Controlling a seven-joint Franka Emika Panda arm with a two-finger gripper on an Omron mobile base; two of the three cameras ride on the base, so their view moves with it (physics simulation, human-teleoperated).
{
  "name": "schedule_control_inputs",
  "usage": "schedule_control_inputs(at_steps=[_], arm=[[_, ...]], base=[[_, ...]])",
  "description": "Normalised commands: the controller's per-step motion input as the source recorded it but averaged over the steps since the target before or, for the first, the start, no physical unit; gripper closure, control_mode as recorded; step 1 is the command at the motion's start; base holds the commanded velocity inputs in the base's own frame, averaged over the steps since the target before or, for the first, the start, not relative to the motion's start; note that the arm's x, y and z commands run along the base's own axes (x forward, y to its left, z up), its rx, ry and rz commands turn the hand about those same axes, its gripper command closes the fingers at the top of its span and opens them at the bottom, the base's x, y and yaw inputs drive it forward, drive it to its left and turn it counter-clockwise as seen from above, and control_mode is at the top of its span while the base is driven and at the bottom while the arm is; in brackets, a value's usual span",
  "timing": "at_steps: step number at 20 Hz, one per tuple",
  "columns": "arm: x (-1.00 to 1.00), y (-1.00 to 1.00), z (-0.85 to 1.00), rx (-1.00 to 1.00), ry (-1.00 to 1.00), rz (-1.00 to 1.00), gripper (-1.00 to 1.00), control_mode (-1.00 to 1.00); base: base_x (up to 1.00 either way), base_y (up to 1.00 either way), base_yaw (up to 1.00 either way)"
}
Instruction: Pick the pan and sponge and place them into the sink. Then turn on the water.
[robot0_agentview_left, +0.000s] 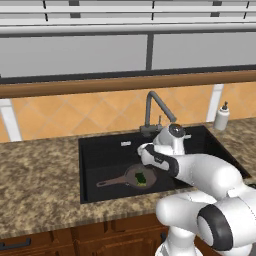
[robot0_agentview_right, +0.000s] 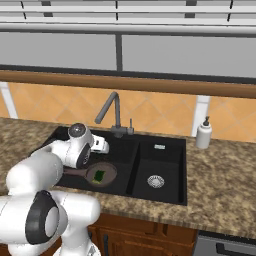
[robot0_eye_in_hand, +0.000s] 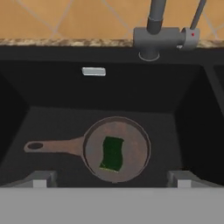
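Granite counter (robot0_agentview_left: 40, 175), black sink (robot0_eye_in_hand: 52, 94) set in, faucet (robot0_eye_in_hand: 151, 33) behind. Pan (robot0_eye_in_hand: 133, 151) on floor of larger left basin, handle toward left wall. Sponge (robot0_eye_in_hand: 112, 154) lying inside pan. Gripper (robot0_eye_in_hand: 111, 180) above basin, fingers (robot0_eye_in_hand: 40, 179) spread wide, holding nothing, touching nothing.

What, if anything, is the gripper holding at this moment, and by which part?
Nothing is held. The gripper is open above the sink; the sponge lies in the pan, apart from its fingertips.
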Motion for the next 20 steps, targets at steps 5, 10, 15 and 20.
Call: schedule_control_inputs(at_steps=[5, 10, 15, 20], arm=[[-0.15, -0.39, 0.22, 0.0, -0.09, 0.0, -1.0, -1.0], [-0.25, -0.47, 0.0, 0.0, -0.1, 0.0, -1.0, -1.0], [-0.16, -0.49, 0.0, 0.0, -0.13, 0.0, -1.0, -1.0], [0.0, -0.22, -0.01, 0.0, -0.21, 0.0, -1.0, -1.0]], base=[[0.0, 0.0, 0.0], [0.0, 0.0, 0.0], [0.0, 0.0, 0.0], [0.0, 0.0, 0.0]])
